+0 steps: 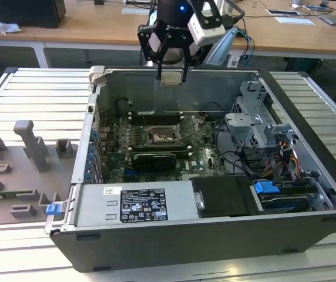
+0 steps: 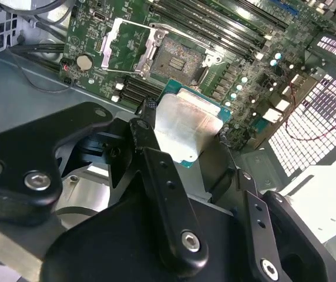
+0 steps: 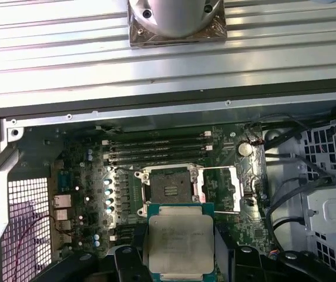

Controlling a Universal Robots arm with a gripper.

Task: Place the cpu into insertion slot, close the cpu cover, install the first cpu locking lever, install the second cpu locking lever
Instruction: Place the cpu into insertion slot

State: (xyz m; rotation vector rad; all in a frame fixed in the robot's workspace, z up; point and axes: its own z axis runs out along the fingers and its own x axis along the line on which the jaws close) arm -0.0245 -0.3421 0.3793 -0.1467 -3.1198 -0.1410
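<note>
- On the exterior view's left, a grey plastic fixture (image 1: 33, 150) sits on the ribbed table (image 1: 33, 94), well apart from the fingers.
- Moving right, my gripper (image 1: 172, 75) hangs over the open computer case (image 1: 174, 247), near its far wall. The fingers pinch the chip (image 1: 172, 77) between them, clear of everything else.
- The exterior view gives me height. The chip sits about level with the case's rim, and the socket (image 1: 159, 136) lies on the green board below the fingertips, well apart from them.
- The first wrist view gives me alignment. The chip (image 3: 181, 238) lies flat between the fingers (image 3: 127, 259) with its pale metal top facing the camera. Its edges run roughly parallel to those of the socket (image 3: 169, 189) beyond the fingertips. It is nearly square, so I cannot call a long axis.
- The second wrist view gives me the grip from a slant. The fingers (image 2: 156, 170) clamp two opposite edges of the chip (image 2: 185, 126), and a green edge shows under the metal top.
- The cover (image 3: 221, 188) is swung open beside the socket, leaving the dark centre bare. In the exterior view it stands tilted up (image 1: 190, 125) on the socket's right.
- Furthest right, a metal drive cage (image 1: 262, 135) with cables is well apart from the fingers.
</note>
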